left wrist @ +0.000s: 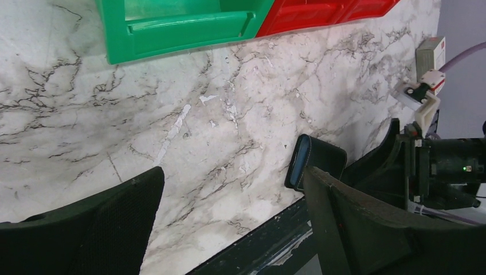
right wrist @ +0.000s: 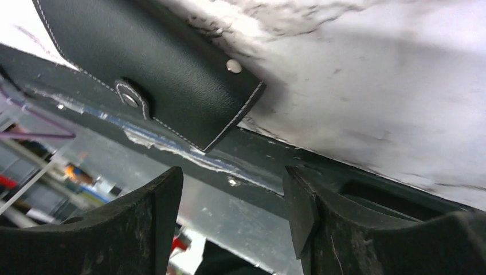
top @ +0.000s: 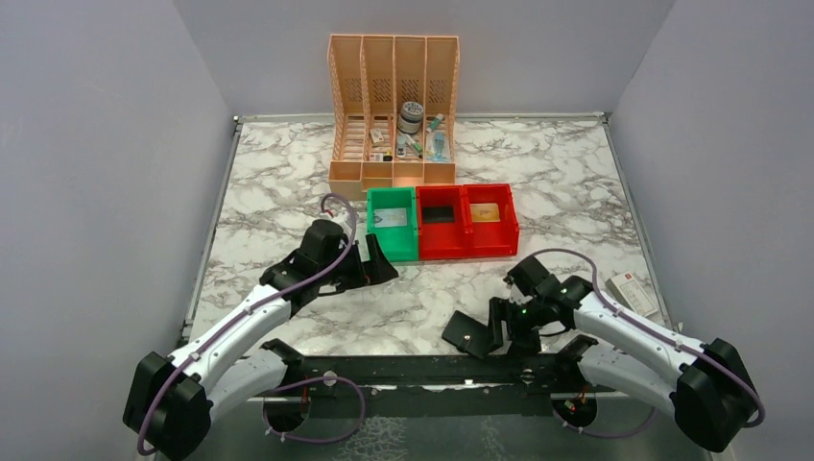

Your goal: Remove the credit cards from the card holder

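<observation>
Card holder [top: 470, 334] lay at table's near edge, just ahead of right gripper [right wrist: 232, 183]. Left gripper [left wrist: 229, 183] and right both gaped empty. We judged: move gently, avoid nudging holder off edge.

The left arm [top: 235, 327] reached from its base toward 1 o'clock, and the left gripper [top: 380, 260] at its end pointed toward 3 o'clock, fingers spread wide. The right arm [top: 638, 331] stretched toward 10 o'clock, its wrist bent back toward 8 o'clock — the right gripper [top: 505, 328] hung low, jaws parted and empty.
</observation>
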You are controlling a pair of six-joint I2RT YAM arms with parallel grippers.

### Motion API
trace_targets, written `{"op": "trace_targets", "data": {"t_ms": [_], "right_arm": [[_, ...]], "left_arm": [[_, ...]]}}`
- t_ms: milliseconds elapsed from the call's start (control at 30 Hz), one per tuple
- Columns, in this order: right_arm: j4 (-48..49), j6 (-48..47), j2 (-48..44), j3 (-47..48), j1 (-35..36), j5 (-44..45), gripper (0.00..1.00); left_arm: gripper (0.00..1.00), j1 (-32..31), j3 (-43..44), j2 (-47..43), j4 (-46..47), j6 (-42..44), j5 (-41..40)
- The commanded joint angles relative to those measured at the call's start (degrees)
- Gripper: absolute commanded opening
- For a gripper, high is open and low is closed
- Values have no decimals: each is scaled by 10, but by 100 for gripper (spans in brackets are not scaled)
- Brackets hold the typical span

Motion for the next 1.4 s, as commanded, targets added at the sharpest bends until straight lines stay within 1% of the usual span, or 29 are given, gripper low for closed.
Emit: {"op": "trace_targets", "data": {"t_ms": [0,33,167,300,400,567,633,700,800,833,867,967,1033,1067,1100,1167,1233,1300,1367], "right_arm": [[119,27,4,-25,4,-136,64],[145,36,5,-28,4,-150,64],[262,79,23,-48,4,-156,64],[407,132,86,-79,4,-185,62],[498,158,127,-84,7,-206,61],[553,143,155,-44,47,-219,62],[568,130,164,-34,50,-240,62],[546,104,164,-20,50,-237,62],[482,64,146,3,50,-184,62],[443,44,137,15,50,-146,62],[396,29,129,29,50,-90,62],[285,11,113,66,50,59,61],[251,-3,111,76,50,124,59],[245,-9,112,78,50,140,59],[245,-12,117,74,50,150,57],[256,-13,133,69,50,143,53],[270,-14,155,64,50,117,50],[317,-23,173,44,50,77,48],[347,-15,185,31,50,56,40]], "left_arm": [[92,-5,0,16,28,17,42],[91,-7,0,19,30,18,45],[87,-20,-1,28,38,7,51],[86,-38,-7,32,39,-8,44],[85,-53,-15,27,41,-25,38],[84,-75,-31,18,45,-53,19],[83,-85,-35,20,46,-62,10],[81,-94,-35,24,46,-71,3],[79,-110,-36,22,48,-85,-16],[78,-117,-36,18,50,-89,-23],[77,-124,-39,15,53,-93,-29],[75,-144,-47,12,62,-109,-39],[74,-165,-51,18,69,-125,-50],[73,-178,-51,23,71,-130,-58],[73,-193,-50,27,72,-136,-68],[72,-217,-48,31,73,-147,-90],[69,-240,-53,29,84,-158,-116],[67,-253,-62,27,107,-163,-135],[64,-262,-78,32,138,-168,-141]]}}
